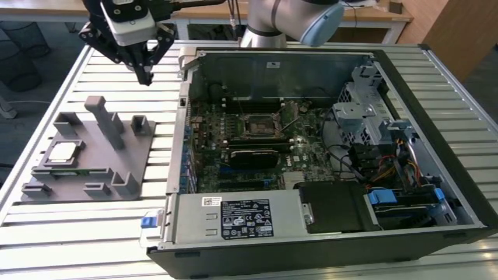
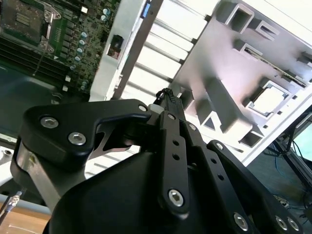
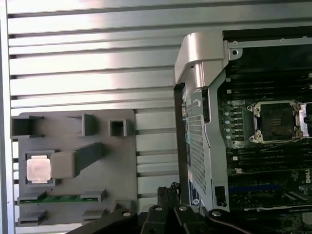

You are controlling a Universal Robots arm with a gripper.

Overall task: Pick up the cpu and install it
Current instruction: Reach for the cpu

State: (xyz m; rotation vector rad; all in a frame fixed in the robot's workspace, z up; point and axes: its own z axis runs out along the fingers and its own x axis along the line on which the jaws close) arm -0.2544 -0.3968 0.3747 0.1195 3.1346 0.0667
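Tool (image 1: 144, 76) pointing down above table (image 1: 86, 230), closed, empty

My hand (image 1: 144, 79) is matt black, its links studded with bright steel screw heads. The small square cpu (image 1: 62, 153) has a shiny silver-white metal top. The grey plastic fixture (image 1: 136, 154) looks dull and smooth. The slatted worktop (image 1: 78, 233) is pale ribbed metal with a soft sheen.

Exterior view: high, tilted down over whole table (image 1: 93, 233); PC case (image 1: 295, 64) mid-frame, grey fixture (image 1: 136, 151) at its 9 o'clock. Both wrist views nearer, share fixture & case edge; second wrist view looks past gripper (image 2: 168, 95).
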